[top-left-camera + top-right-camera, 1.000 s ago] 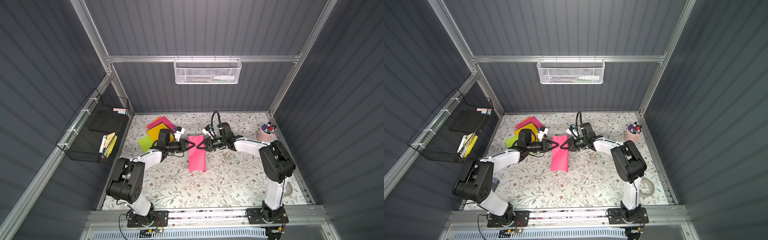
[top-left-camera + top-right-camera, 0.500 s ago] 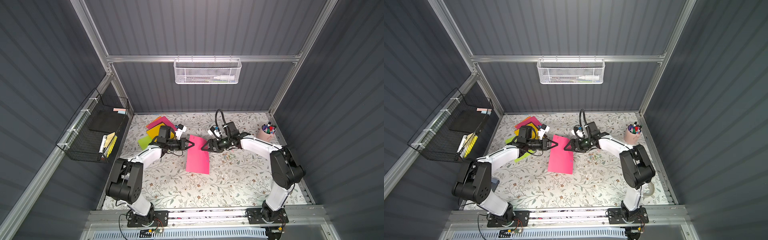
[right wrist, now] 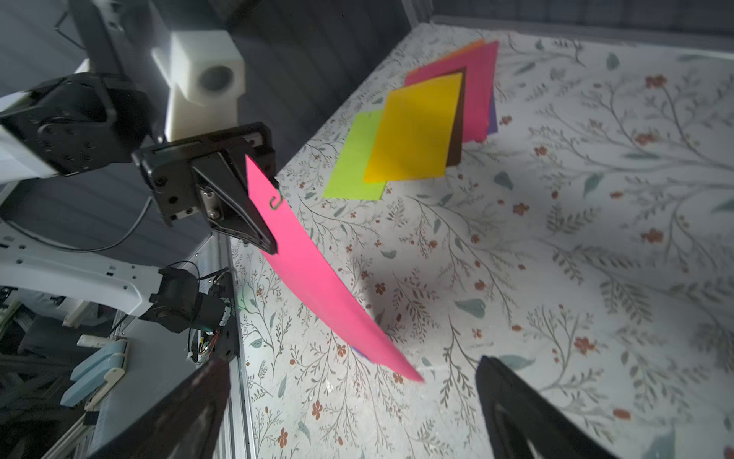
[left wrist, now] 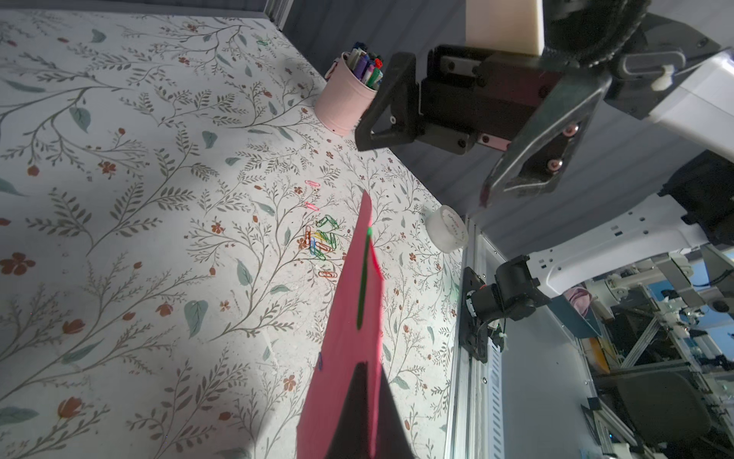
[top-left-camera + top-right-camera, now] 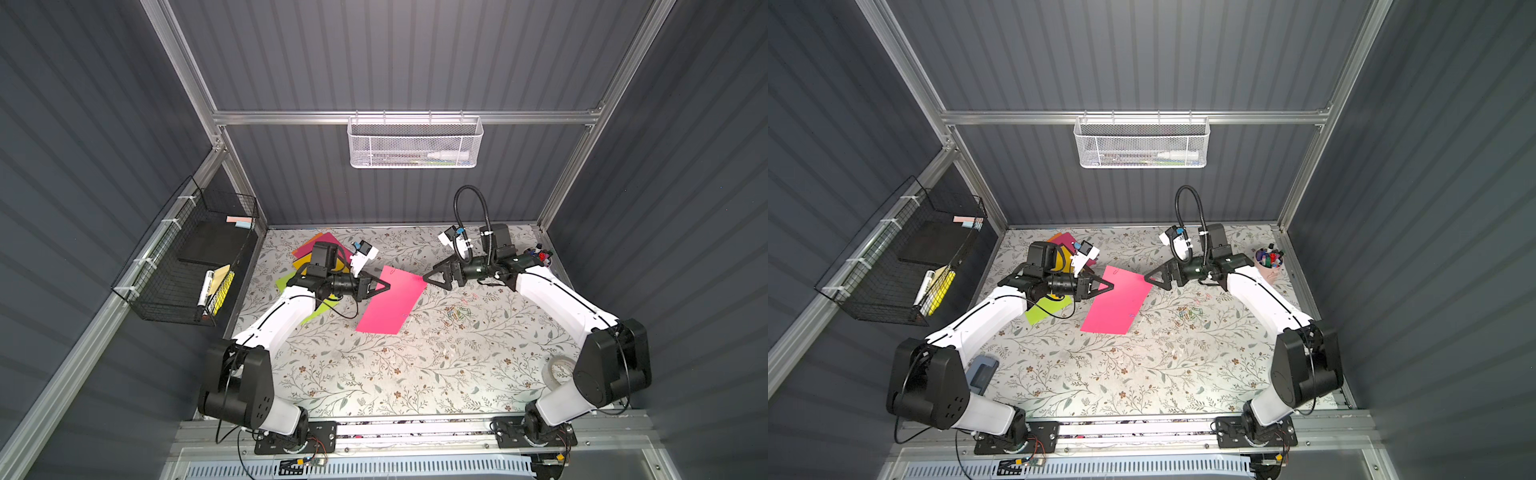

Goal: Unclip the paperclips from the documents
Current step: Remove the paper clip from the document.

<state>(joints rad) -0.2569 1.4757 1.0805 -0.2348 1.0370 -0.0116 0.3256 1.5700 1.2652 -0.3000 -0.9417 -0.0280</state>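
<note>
Above the bench [image 5: 374,374], the pink document [image 5: 390,299] now hangs from the left hand [image 5: 384,286] alone, which stays clamped on one corner. The right hand [image 5: 430,279] has sprung wide open and drawn back, holding nothing. A green paperclip [image 3: 275,202] still sits beside that grip, so this sheet looks unfinished; loose paperclips [image 5: 458,314] lie nearby on the bench.

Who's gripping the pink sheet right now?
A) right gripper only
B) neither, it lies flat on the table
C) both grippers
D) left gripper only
D: the left gripper is shut on an edge of the pink sheet, while the right gripper stands open, clamping nothing.
</note>
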